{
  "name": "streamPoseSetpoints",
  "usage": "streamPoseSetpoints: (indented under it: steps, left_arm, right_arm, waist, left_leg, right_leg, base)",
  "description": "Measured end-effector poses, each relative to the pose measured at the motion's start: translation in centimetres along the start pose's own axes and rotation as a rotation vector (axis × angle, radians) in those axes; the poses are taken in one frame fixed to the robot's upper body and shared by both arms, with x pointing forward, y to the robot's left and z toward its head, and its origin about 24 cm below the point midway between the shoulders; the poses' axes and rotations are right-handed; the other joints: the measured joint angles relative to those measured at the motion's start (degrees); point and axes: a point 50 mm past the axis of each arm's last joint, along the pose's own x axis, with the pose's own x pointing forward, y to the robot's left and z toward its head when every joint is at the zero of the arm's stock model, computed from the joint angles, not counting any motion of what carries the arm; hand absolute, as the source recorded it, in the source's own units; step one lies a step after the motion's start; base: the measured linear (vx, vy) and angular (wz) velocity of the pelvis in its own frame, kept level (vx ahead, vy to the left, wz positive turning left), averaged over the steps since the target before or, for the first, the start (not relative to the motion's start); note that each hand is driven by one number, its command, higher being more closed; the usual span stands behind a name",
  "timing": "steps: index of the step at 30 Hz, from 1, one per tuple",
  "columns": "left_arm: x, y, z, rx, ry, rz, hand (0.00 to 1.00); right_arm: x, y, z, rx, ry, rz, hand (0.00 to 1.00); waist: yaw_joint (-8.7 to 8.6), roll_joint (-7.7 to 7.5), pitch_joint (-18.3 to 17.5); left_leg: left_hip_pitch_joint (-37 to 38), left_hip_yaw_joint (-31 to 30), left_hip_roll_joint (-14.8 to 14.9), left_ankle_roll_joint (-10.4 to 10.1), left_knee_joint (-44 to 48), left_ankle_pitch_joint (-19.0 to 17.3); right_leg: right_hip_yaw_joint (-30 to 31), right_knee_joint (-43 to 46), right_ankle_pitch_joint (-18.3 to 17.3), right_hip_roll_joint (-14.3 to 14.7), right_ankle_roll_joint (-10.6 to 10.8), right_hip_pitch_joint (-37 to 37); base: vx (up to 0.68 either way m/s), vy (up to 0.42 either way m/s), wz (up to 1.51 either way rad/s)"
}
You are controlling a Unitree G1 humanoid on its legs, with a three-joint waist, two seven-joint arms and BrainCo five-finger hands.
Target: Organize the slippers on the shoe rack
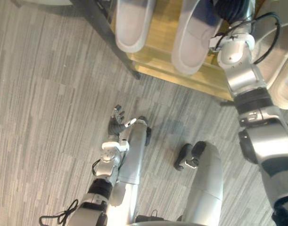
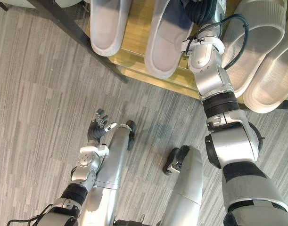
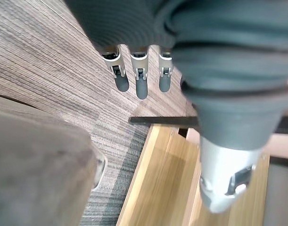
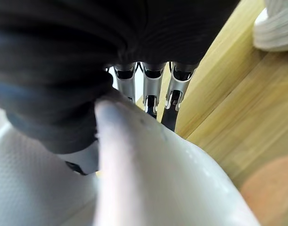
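Two pale grey slippers lie side by side on the wooden shoe rack (image 1: 181, 77), heels pointing toward me: one to the left (image 1: 132, 23), one to the right (image 1: 195, 40). My right hand (image 2: 202, 12) reaches over the right slipper's toe end. In the right wrist view its fingers (image 4: 153, 92) curl behind that slipper's rim (image 4: 148, 179), with the thumb on the near side. My left hand (image 1: 118, 123) hangs low over the floor in front of the rack, fingers (image 3: 141, 80) straight and holding nothing.
Two cream ribbed slippers (image 2: 257, 33) (image 2: 275, 80) lie on the same shelf to the right. A dark metal rack leg (image 1: 106, 33) slants down to the grey striped floor (image 1: 40, 94) on the left.
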Motion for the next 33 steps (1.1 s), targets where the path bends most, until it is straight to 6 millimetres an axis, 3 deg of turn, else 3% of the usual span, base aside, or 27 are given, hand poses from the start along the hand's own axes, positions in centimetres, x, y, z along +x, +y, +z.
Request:
streamPoseSetpoints:
  steps: [3, 6, 7, 10, 28, 33]
  left_arm:
    - [-0.1, 0.4, -0.4, 0.002, 0.019, 0.021, 0.00]
    - [-1.0, 2.3, -3.5, 0.062, 0.181, 0.078, 0.00]
    - [-2.2, 3.3, -5.3, 0.084, 0.282, 0.109, 0.00]
    - [-3.1, 3.9, -6.3, 0.091, 0.326, 0.136, 0.00]
    - [-3.3, 4.4, -6.4, 0.108, 0.336, 0.143, 0.00]
    - [-3.4, 4.7, -6.4, 0.116, 0.339, 0.148, 0.00]
  right_arm:
    - [0.2, 0.0, 0.0, -0.002, 0.008, -0.001, 0.00]
    - [0.3, -0.1, -0.3, 0.023, 0.034, -0.008, 0.00]
    - [0.3, -0.1, -0.2, 0.029, 0.036, -0.011, 0.00]
    - [0.3, -0.1, -0.2, 0.038, 0.040, -0.011, 0.00]
    - [0.0, 0.4, 0.1, 0.079, 0.045, -0.010, 0.00]
    - [-1.8, 1.1, 0.7, 0.101, -0.014, -0.013, 0.00]
  waist:
    - [0.33, 0.03, -0.5]
    - [0.46, -0.01, -0.9]
    - [0.73, -0.02, -0.9]
    - [1.05, -0.02, -0.9]
    - [0.73, -0.04, -0.9]
    - [0.18, -0.10, -0.8]
  left_leg:
    - [-0.5, -0.8, -0.2, -0.4, -0.1, 0.2]
    - [-0.9, -1.4, -0.9, -0.8, -0.2, 0.5]
    - [-0.9, -1.5, -0.9, -1.0, -0.2, 0.5]
    - [-1.0, -1.6, -0.9, -1.2, -0.5, 0.7]
    - [-0.5, -1.1, 0.3, -1.4, -1.4, 1.5]
    - [1.8, -0.7, 0.7, -1.4, -2.3, 1.5]
  right_leg:
    - [-0.8, 0.1, -0.2, -0.1, -0.3, 0.0]
    - [-1.7, 0.6, -0.8, -0.8, -0.8, 0.0]
    - [-1.8, 0.7, -1.0, -0.9, -0.7, 0.0]
    - [-2.0, 0.7, -1.0, -0.9, -0.8, 0.0]
    - [-2.2, 0.2, -0.8, -0.6, -1.2, 0.0]
    - [-2.1, -0.8, -0.7, -0.3, -1.3, 2.1]
  base:
    - [0.04, -0.022, 0.08]
    - [0.07, -0.027, 0.16]
    - [0.06, -0.024, 0.10]
    - [0.04, -0.018, 0.05]
    - [0.04, -0.007, -0.01]
    - [0.04, -0.011, -0.04]
